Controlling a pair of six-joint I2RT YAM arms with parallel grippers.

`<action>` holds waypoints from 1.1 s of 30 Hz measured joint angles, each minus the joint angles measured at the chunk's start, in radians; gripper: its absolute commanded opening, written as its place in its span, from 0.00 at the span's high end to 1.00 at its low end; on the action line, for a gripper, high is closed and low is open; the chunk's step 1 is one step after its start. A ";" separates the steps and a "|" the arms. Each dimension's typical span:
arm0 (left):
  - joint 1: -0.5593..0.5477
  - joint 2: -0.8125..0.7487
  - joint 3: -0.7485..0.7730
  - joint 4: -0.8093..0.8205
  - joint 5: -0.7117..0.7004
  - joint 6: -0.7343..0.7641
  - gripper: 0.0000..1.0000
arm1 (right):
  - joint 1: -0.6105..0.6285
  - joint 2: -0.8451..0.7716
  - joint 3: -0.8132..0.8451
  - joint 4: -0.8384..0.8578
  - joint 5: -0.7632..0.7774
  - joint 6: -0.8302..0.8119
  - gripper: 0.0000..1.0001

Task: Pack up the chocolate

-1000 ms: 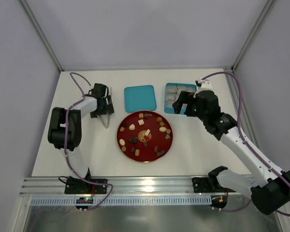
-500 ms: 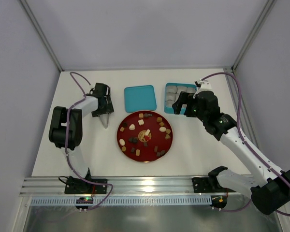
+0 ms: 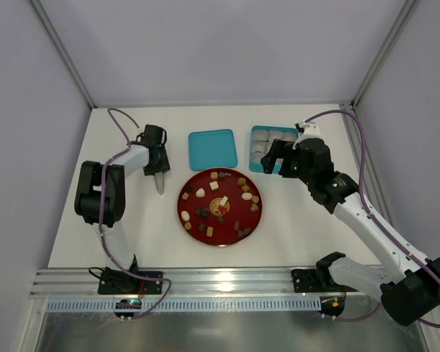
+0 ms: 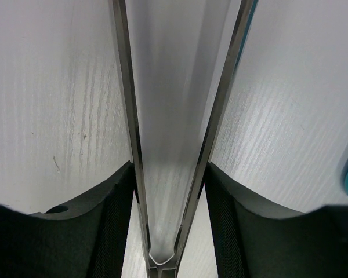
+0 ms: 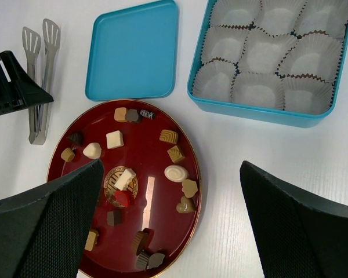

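Left hand [image 3: 159, 176]: low over the desk [image 5: 267, 168], narrowed on tongs [image 3: 160, 185], fingers against both arms.
Right hand [image 3: 277, 160]: raised over the box's [image 5: 261, 113] near edge, spread wide, empty.
Chocolate [image 5: 176, 172]: scattered on the red plate [image 5: 145, 133]; none in the paper cups [image 5: 261, 55].
Gold emblem [image 5: 113, 188]: lettering too small to read.
Lid [image 5: 133, 49]: flat between tongs and box; bare desk right of the plate.
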 measured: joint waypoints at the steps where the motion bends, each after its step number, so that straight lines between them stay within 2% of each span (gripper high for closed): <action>1: 0.000 0.000 0.002 -0.003 0.002 0.000 0.50 | 0.000 0.000 -0.002 0.000 -0.001 0.000 0.00; 33: -0.001 -0.202 0.200 -0.301 -0.002 -0.048 0.51 | 0.000 0.001 -0.003 -0.001 -0.015 0.002 0.00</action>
